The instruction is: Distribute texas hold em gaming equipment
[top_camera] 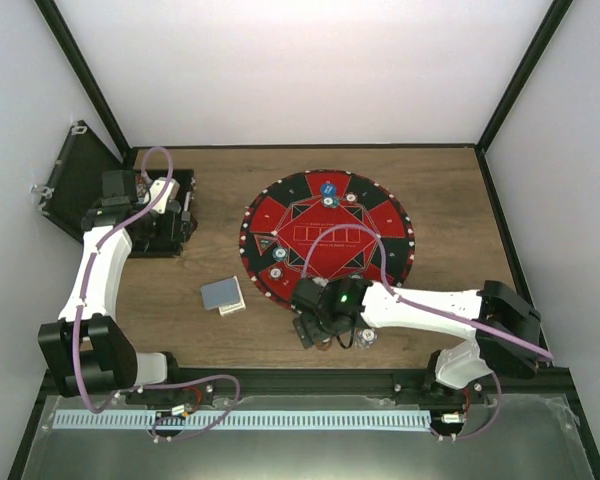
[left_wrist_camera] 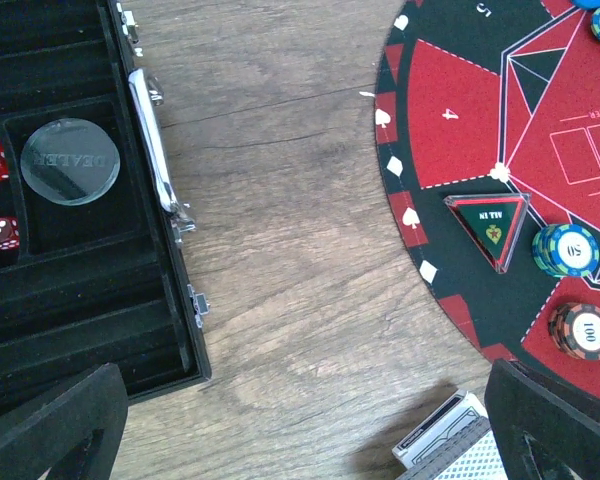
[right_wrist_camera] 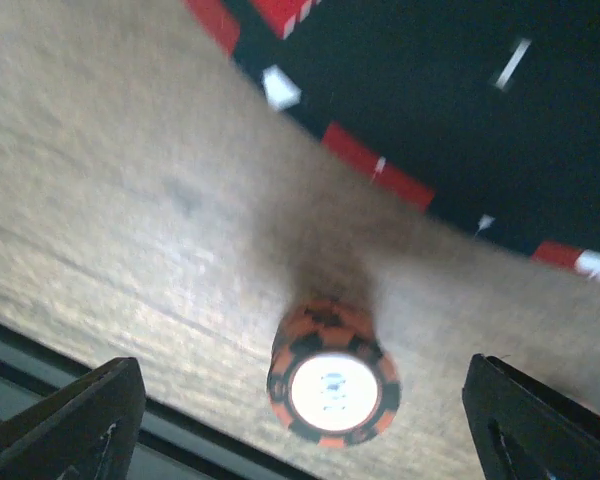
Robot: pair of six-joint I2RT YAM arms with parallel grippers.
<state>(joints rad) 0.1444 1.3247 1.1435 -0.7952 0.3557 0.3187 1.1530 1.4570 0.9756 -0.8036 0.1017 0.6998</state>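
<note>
Roughly centred between spread right fingers (right_wrist_camera: pixel 75 425): orange chip stack (right_wrist_camera: pixel 332 375), touching neither.

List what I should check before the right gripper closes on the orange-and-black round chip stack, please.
1. Right gripper open: ok, jaws wide apart.
2. Orange-and-black round chip stack between its jaws: ok, roughly centred.
3. Stack resting on the wooden table, off the round red-and-black mat: ok.
4. Gripper low enough to grip: cannot tell, picture blurred.
5. Left gripper clear of it: ok, open by the black hinged case.
</note>
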